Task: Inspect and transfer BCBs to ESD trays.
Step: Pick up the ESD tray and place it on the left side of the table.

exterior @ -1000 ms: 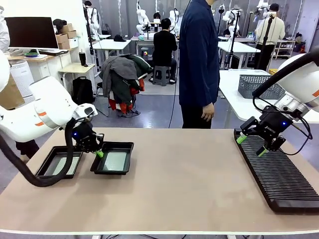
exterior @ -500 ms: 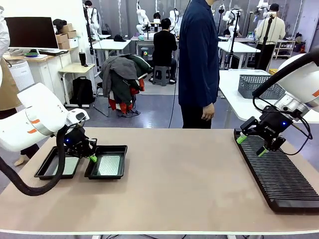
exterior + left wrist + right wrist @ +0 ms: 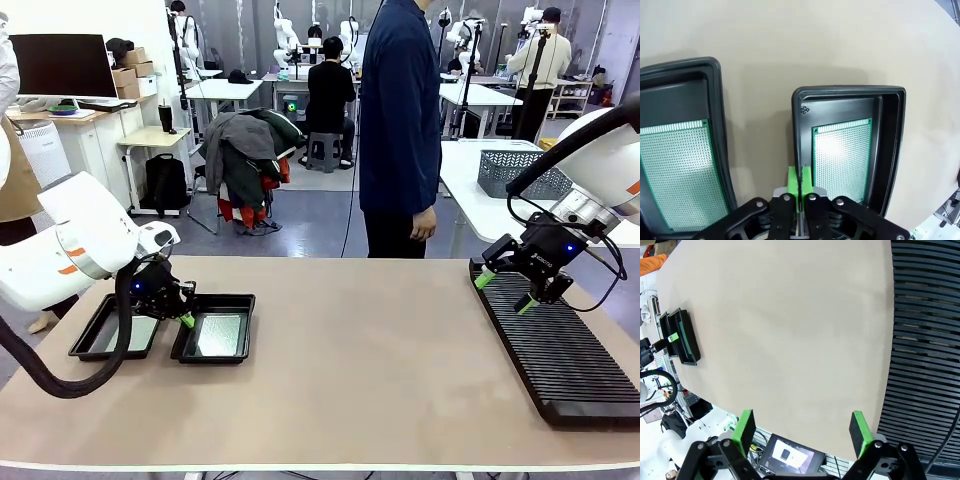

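Look at your left pincer (image 3: pixel 800 182): it is pinching the left wall of one black tray (image 3: pixel 890 145). A green board (image 3: pixel 842 160) lies flat inside, just ahead. The other tray (image 3: pixel 90 340) with its board (image 3: pixel 675 180) sits beside it. Your right pincer (image 3: pixel 505 292) is spread wide above the ribbed rack (image 3: pixel 565 365) on the table (image 3: pixel 370 360).
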